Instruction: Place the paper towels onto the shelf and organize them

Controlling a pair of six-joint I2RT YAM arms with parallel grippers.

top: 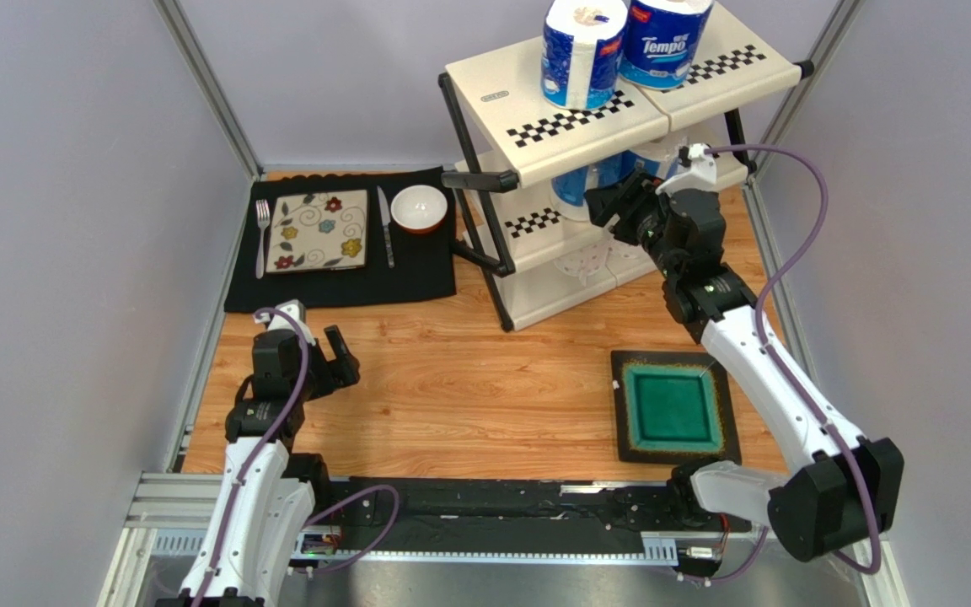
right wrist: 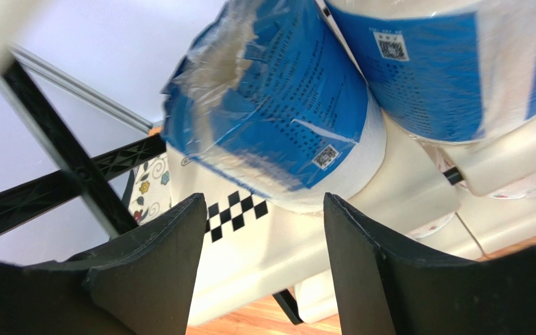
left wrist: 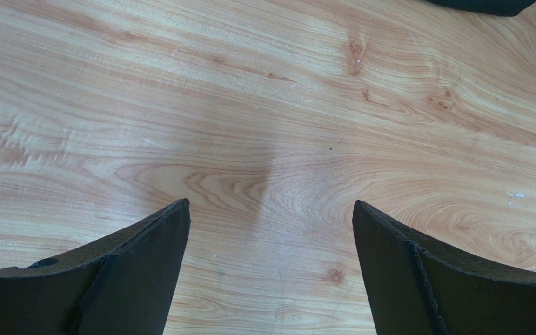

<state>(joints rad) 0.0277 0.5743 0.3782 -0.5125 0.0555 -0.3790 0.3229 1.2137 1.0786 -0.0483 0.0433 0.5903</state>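
Paper towels (right wrist: 278,118) on shelf (top: 491,76), frame bar (right wrist: 61,150) beside; right tool (right wrist: 264,199), left tool (left wrist: 271,203) spread.

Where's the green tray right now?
Top view: the green tray lies on the table's right side, nearer than the shelf, just left of the right arm.

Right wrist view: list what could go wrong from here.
The open right jaws sit close to the blue-wrapped paper towel roll on the middle tier of the cream plastic shelf; pulling back carelessly could drag or topple it. A second blue-wrapped roll sits right beside it, so one nudge may shift both.
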